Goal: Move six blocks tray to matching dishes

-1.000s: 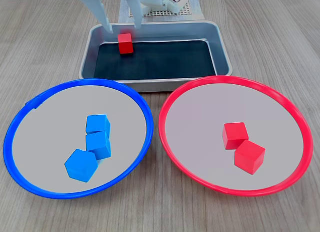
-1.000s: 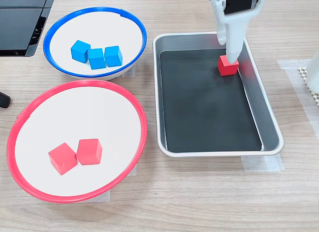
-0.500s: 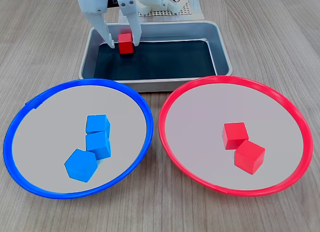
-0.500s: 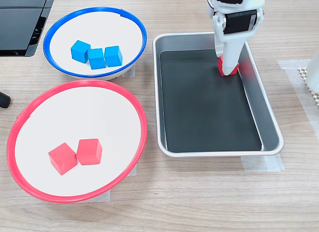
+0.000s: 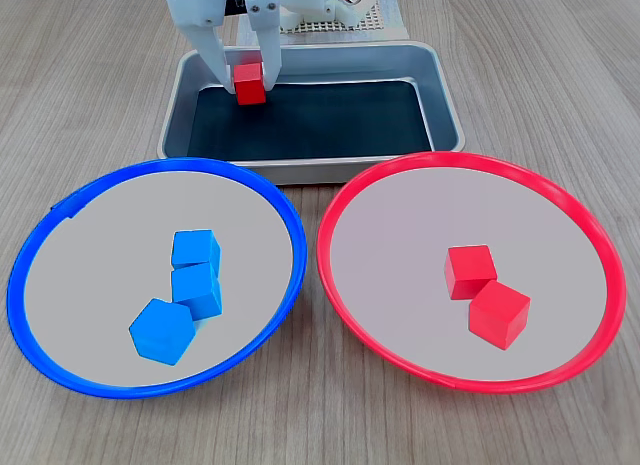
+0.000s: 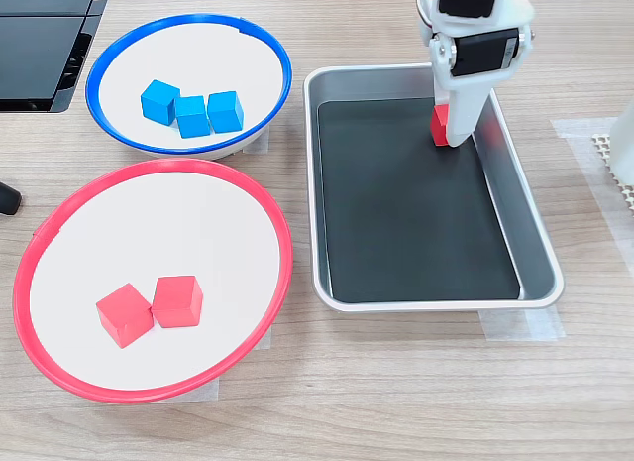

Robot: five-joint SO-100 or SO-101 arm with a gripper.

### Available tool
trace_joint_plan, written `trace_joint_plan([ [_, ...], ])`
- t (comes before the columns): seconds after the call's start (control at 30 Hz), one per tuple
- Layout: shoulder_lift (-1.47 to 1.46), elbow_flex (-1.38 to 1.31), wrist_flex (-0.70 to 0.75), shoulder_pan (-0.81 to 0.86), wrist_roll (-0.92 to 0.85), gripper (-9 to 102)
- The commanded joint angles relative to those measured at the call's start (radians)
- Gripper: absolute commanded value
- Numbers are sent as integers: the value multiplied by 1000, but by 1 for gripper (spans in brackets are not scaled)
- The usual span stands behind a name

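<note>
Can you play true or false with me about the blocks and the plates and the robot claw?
1. The blue-rimmed dish holds three blue blocks. True.
2. The red-rimmed dish holds three red blocks. False: it holds two red blocks.
3. The gripper is shut on a red block above the tray. True.
4. A blue block lies in the tray. False: the only block over the tray is the red one in the gripper.
5. In both fixed views, the two red blocks in the dish touch each other. True.
</note>
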Motion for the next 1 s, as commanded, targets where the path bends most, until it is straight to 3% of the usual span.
trace_joint_plan([
  [0.0,35,-149,112,-126,247,0],
  [0.1,3,-360,135,-305,606,0],
  [0.13,-29,-454,91,-382,773,0],
  [0.23,-98,-534,-87,-474,1019,0],
  [0.33,-181,-574,-252,-525,1164,0],
  [0.57,-331,-627,-422,-532,1252,0],
  [0.8,-383,-644,-486,-494,1238,20],
  [0.9,-374,-635,-497,-483,1223,19],
  [0.97,-339,-609,-506,-476,1230,0],
])
